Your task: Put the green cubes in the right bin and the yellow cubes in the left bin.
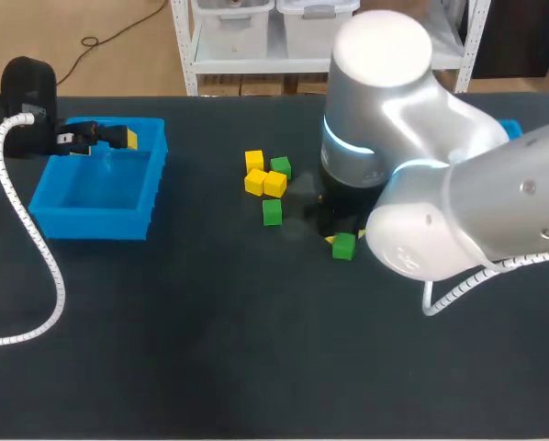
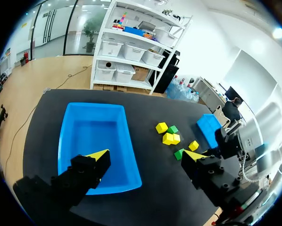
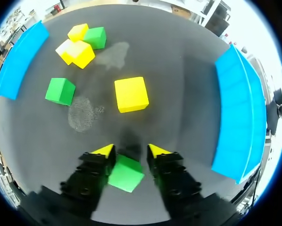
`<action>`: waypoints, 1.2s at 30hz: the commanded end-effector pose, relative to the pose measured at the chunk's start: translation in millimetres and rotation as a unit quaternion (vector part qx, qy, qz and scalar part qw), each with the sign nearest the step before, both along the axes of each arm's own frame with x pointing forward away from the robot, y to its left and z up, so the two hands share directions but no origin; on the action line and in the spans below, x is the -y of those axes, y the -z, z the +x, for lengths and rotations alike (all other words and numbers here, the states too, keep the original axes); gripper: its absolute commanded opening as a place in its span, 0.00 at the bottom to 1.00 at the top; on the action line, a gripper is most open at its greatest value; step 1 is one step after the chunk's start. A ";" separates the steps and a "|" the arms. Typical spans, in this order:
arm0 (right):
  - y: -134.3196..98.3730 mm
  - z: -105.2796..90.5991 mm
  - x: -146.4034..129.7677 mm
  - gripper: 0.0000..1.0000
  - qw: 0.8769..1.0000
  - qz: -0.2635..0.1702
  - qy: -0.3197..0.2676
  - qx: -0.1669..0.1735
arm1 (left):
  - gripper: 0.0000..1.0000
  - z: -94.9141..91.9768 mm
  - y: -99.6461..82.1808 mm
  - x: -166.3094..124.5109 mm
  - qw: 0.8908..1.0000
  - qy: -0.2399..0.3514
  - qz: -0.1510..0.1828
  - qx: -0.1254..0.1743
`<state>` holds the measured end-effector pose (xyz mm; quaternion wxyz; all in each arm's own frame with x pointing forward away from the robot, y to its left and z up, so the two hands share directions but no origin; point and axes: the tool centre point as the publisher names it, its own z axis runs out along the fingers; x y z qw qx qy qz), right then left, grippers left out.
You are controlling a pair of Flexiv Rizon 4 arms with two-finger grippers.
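Observation:
My right gripper is down at the table with a green cube between its yellow tips, the fingers not yet closed on it. In the head view that cube shows just under my right arm. A yellow cube lies just ahead of the fingers, and another green cube lies further off to the side. Beyond them is a cluster of yellow cubes with one green cube. My left gripper hangs open and empty over the left blue bin.
The right blue bin stands beside my right gripper and is mostly hidden by my right arm in the head view, with only a corner showing. A lone green cube lies near the cluster. The left bin holds nothing that I can see.

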<state>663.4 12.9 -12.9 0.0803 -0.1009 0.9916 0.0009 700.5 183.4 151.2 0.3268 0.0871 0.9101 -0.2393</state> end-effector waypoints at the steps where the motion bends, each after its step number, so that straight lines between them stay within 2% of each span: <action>1: -3.2 -0.5 1.0 0.00 1.000 -0.002 0.002 0.000 | 1.00 -0.6 1.4 -1.1 1.000 0.001 -0.003 0.003; 4: -9.2 -0.7 2.7 0.00 1.000 0.000 0.002 0.002 | 1.00 -0.6 1.4 -1.1 1.000 0.001 -0.003 0.003; 8: -20.8 2.7 5.2 0.00 1.000 0.004 -0.004 0.022 | 1.00 -0.6 1.4 -1.1 1.000 0.001 -0.003 0.003; 12: -21.5 4.0 6.6 0.00 0.999 -0.004 -0.023 0.032 | 1.00 -0.6 1.4 -1.1 1.000 0.001 -0.003 0.003; 13: -21.3 3.8 6.6 0.06 0.999 -0.005 -0.025 0.029 | 1.00 -0.6 1.4 -1.1 1.000 0.001 -0.003 0.003; 14: -21.3 3.8 6.7 0.40 0.999 -0.005 -0.028 0.028 | 1.00 -0.6 1.4 -1.1 1.000 0.001 -0.003 0.003; 15: -23.3 2.5 6.8 1.00 0.999 -0.006 -0.030 0.031 | 1.00 -0.6 1.4 -1.1 1.000 0.001 -0.003 0.003; 23: -43.5 -6.1 12.0 1.00 0.997 -0.006 -0.066 0.035 | 1.00 -0.6 1.4 -1.1 1.000 0.001 -0.003 0.003; 30: -45.2 -4.4 14.8 1.00 0.994 -0.026 -0.087 0.056 | 1.00 -0.6 1.4 -1.1 1.000 0.001 -0.003 0.003; 31: -45.0 -4.7 14.8 0.87 0.995 -0.018 -0.083 0.057 | 1.00 -0.6 1.4 -1.1 1.000 0.001 -0.003 0.003; 32: -44.9 -5.2 15.3 0.31 0.995 -0.012 -0.078 0.054 | 1.00 -0.6 1.4 -1.1 1.000 0.001 -0.003 0.003; 33: -44.9 -5.7 15.6 0.00 0.995 -0.009 -0.081 0.054 | 1.00 -0.6 1.4 -1.1 1.000 0.001 -0.003 0.003; 36: -45.9 -9.0 15.1 0.00 0.994 -0.009 -0.093 0.049 | 1.00 -0.6 1.4 -1.1 1.000 0.001 -0.003 0.003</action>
